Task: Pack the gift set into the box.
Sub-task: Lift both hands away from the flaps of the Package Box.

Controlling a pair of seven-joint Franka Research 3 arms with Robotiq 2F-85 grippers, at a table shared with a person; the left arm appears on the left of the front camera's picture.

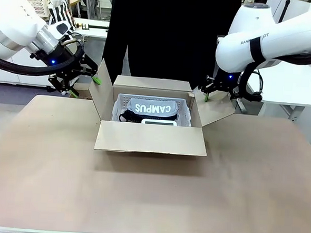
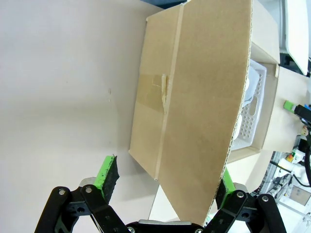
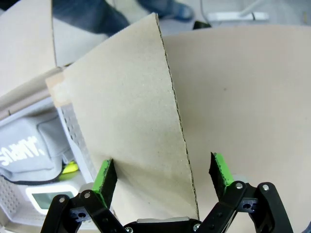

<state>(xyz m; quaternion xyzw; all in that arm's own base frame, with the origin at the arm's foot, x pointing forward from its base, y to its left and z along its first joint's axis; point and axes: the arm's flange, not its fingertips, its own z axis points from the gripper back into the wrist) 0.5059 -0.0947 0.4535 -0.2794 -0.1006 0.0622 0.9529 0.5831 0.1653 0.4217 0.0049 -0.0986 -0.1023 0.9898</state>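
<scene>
Done: gift set [image 1: 151,109] inside box [image 2: 146,116] | Left to do: closing flaps [image 1: 151,139], all open | left gripper [image 2: 165,177], right gripper [image 3: 163,171]: fingers apart, each astride one side flap [image 2: 209,97], not clamped.

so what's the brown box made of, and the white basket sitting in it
Plain brown rectangular carton: corrugated cardboard, matte and uncoated; the cut flap edges show fluting. White slatted basket: probably moulded plastic, smooth, with regular rows of slots in its walls.
</scene>
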